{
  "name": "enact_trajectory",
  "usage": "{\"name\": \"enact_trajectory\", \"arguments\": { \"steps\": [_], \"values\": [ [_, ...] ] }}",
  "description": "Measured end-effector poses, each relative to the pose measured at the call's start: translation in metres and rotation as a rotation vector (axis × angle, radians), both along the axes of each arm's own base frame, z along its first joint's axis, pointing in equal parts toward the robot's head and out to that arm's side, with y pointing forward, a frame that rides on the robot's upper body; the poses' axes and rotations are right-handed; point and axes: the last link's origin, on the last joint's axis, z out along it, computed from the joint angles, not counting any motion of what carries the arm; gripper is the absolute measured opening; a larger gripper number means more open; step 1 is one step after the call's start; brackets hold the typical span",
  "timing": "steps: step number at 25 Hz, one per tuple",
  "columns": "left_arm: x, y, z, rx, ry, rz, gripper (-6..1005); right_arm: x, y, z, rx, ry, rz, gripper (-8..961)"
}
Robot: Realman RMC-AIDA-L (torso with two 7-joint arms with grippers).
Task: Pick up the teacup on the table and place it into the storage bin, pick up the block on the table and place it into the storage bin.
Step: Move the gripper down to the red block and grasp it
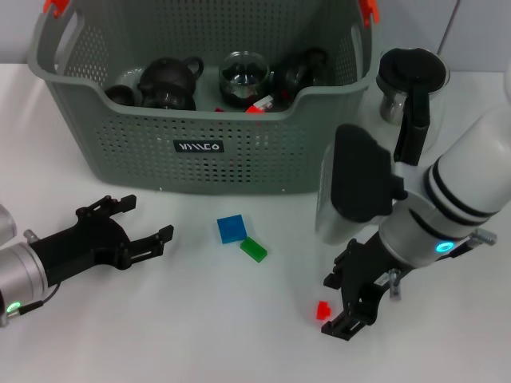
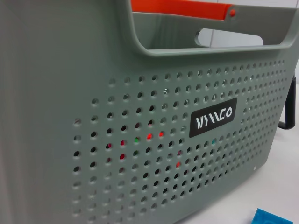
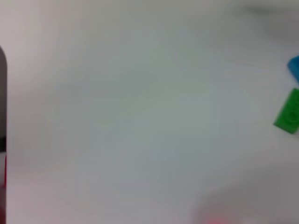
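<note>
The grey-green storage bin [image 1: 120, 152] stands at the back of the table and fills the left wrist view [image 2: 140, 93]. Inside it lie dark teapots [image 1: 169, 82], a small dark teacup [image 1: 120, 94], a glass cup [image 1: 243, 76] and a red block [image 1: 259, 105]. On the table lie a blue block [image 1: 231, 228], a green block [image 1: 254, 249] and a small red block [image 1: 323, 309]. My right gripper [image 1: 334, 306] is open, low over the table, with the small red block between its fingertips. My left gripper [image 1: 150, 217] is open and empty at the front left.
A clear glass pitcher [image 1: 411, 84] with a black handle stands right of the bin, behind my right arm. The right wrist view shows the green block [image 3: 288, 112] and the blue block's edge [image 3: 294, 67]. The blue block's corner shows in the left wrist view [image 2: 273, 218].
</note>
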Motion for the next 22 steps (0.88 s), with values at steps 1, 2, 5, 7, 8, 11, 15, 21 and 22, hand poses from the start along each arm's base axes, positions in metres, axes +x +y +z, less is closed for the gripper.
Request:
{"name": "enact_trajectory", "arguments": {
  "steps": [1, 2, 5, 7, 8, 11, 15, 21, 22],
  "values": [
    [0.000, 0.000, 0.000, 0.000, 0.000, 0.001, 890, 0.000, -0.001, -0.002, -0.003, -0.005, 0.011, 744],
    [0.000, 0.000, 0.000, 0.000, 0.000, 0.001, 890, 0.000, -0.002, -0.005, -0.005, -0.009, 0.021, 744],
    [0.000, -0.001, 0.000, 0.000, 0.000, 0.002, 890, 0.000, -0.003, -0.008, -0.001, -0.010, 0.032, 744],
    [-0.001, -0.001, 0.000, 0.000, 0.000, 0.002, 890, 0.001, -0.003, -0.009, -0.002, -0.010, 0.029, 745],
    [-0.001, -0.001, 0.000, 0.000, 0.000, 0.002, 890, 0.003, -0.003, -0.010, -0.003, -0.013, 0.027, 745],
    [-0.001, -0.002, 0.000, 0.000, -0.001, 0.004, 890, 0.005, -0.003, -0.012, -0.002, -0.019, 0.020, 745],
    [-0.001, -0.002, -0.001, -0.001, -0.001, 0.005, 890, 0.005, -0.003, -0.013, 0.001, -0.015, 0.011, 693],
    [-0.001, -0.003, -0.003, -0.009, -0.008, 0.008, 890, 0.003, -0.004, -0.013, -0.004, -0.001, 0.005, 415],
    [-0.001, -0.003, -0.004, -0.010, -0.008, 0.008, 890, 0.002, -0.005, -0.013, -0.007, 0.001, 0.004, 394]
  ]
}}
